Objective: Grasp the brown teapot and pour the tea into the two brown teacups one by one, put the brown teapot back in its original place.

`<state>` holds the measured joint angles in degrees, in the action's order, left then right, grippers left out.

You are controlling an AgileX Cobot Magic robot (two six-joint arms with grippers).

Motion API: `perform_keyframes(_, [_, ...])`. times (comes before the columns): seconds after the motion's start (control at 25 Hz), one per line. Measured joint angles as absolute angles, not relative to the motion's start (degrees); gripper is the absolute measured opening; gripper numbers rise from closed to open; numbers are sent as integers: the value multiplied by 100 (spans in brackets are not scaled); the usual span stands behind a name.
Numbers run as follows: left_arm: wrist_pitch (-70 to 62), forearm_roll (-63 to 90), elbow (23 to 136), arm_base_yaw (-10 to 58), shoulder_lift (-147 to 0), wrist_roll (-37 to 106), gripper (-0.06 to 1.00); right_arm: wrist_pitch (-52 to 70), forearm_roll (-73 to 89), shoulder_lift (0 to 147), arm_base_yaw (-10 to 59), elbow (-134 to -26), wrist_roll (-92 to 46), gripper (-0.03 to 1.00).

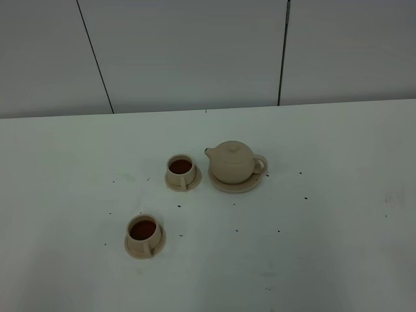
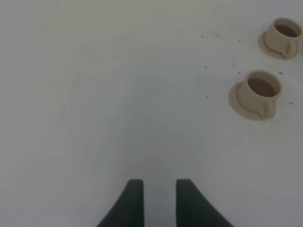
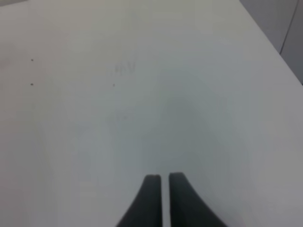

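Observation:
The brown teapot (image 1: 232,162) stands upright on its wide saucer (image 1: 252,186) right of the table's middle, spout to the left, handle to the right. One brown teacup (image 1: 181,169) sits on its small saucer just left of the teapot; the other (image 1: 143,232) sits nearer the front left. Both hold dark tea. The left wrist view shows both cups (image 2: 259,92) (image 2: 284,35) far from my left gripper (image 2: 159,182), which is slightly open and empty above bare table. My right gripper (image 3: 164,176) is shut and empty above bare table. Neither gripper shows in the exterior high view.
The white table (image 1: 325,227) has small dark specks scattered around the tea set. A grey panelled wall (image 1: 195,52) runs along its back edge. The right wrist view shows the table's edge (image 3: 270,42) off to one side.

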<state>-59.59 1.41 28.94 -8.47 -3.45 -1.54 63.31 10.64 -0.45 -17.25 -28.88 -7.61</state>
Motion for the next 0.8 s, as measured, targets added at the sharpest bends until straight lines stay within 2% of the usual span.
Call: perform_keyframes(0.8, [-5959, 141, 2894, -847, -345, -154, 24, 6331, 1018, -45, -1601, -2888, -761, 5])
